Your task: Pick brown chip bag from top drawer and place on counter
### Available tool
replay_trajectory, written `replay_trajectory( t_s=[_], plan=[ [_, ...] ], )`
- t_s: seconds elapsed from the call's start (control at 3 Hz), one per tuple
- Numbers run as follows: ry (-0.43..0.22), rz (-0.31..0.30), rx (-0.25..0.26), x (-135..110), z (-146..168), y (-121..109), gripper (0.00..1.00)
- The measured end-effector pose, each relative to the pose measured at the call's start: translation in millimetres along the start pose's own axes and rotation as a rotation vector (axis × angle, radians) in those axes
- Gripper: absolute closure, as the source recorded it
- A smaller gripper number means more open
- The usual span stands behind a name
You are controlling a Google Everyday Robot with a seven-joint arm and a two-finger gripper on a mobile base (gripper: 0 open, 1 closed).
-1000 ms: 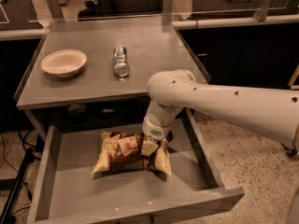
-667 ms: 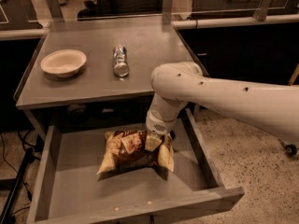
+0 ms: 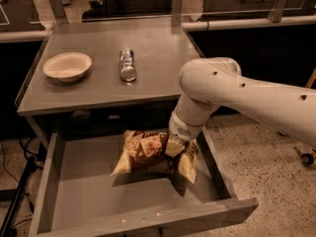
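Reaching down from the right, one thick white robot arm (image 3: 247,95) bends into the single open, wide, shallow grey top drawer (image 3: 148,220), which is pulled out below the tabletop. At the arm's end the gripper (image 3: 175,144) sits over the right half of the drawer, and it is clamped on the one crinkly brown chip bag (image 3: 145,154), dark brown in the middle with tan-yellow ends. The grip is on the bag's right part, near its upper edge.

The bag lies lengthwise across the drawer, its right end dipping slightly lower than its left, with a dark shadow on the drawer floor beneath it. Whether its lower edge touches that floor cannot be told. It is inside the drawer's walls, toward the right and rear, well apart from the front panel.

Above, the flat grey counter (image 3: 158,68) carries two things: one shallow cream-coloured round bowl (image 3: 67,65) at the left, and one silver can (image 3: 127,64) lying on its side near the middle. Bowl and can are apart from each other. Speckled pale flooring (image 3: 266,167) shows to the right of the drawer.
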State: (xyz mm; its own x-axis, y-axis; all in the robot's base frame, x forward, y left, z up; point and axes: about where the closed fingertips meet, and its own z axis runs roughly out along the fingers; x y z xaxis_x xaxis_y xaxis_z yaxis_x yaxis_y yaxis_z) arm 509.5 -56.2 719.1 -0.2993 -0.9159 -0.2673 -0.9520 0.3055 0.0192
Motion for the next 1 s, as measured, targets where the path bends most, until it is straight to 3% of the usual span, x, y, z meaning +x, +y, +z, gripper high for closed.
replay_trajectory(
  t_s=[0.33, 1.0],
  plan=[
    [-0.007, 0.001, -0.006, -3, -2, -2, 1.00],
    [0.006, 0.082, 0.008, 42, -64, 4, 1.00]
  ],
)
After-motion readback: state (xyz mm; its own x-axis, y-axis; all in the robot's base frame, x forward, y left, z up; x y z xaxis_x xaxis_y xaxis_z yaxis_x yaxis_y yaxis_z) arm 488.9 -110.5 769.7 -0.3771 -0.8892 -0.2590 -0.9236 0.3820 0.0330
